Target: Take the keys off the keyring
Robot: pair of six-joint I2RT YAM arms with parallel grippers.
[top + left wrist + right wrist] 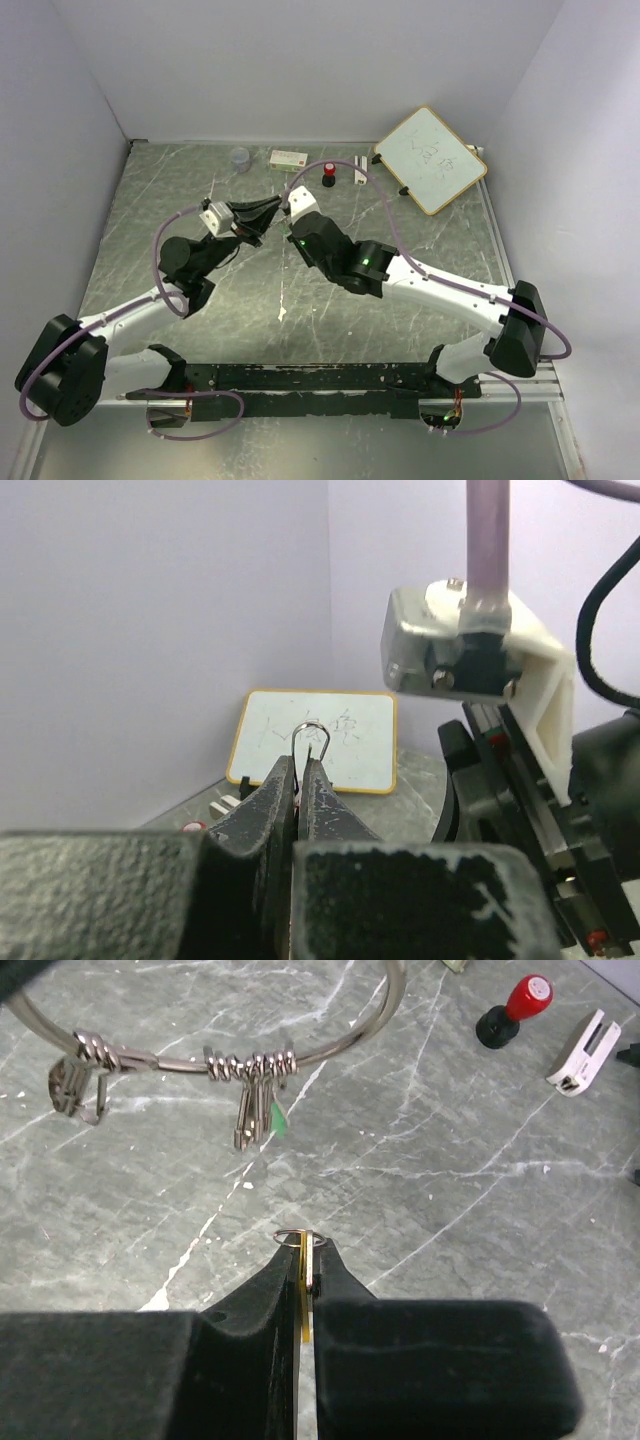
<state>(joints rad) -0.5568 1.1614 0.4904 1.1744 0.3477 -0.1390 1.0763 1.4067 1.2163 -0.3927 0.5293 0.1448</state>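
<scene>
The keyring (pixel 180 1060) is a thin silvery wire ring held above the table at the top of the right wrist view. Several silvery keys (pixel 250 1100) and one green one (pixel 277 1120) hang from it, with a metal clasp (pixel 75 1090) at its left. My left gripper (pixel 300 765) is shut on the ring's wire, and a loop of it (pixel 312 730) sticks out past the tips. My right gripper (pixel 303 1252) is shut on a yellow key (pixel 302 1300) with its own small split ring (pixel 298 1237), below and apart from the big ring. In the top view both grippers meet at mid-table (pixel 275 215).
A red-and-black knob (pixel 512 1008) and a white block (pixel 583 1052) stand on the marble table (pixel 480 1210) at the back, near the middle. A whiteboard (pixel 432 158) lies at the back right. A small green-and-white box (pixel 288 158) and a clear cup (pixel 240 158) sit at the back.
</scene>
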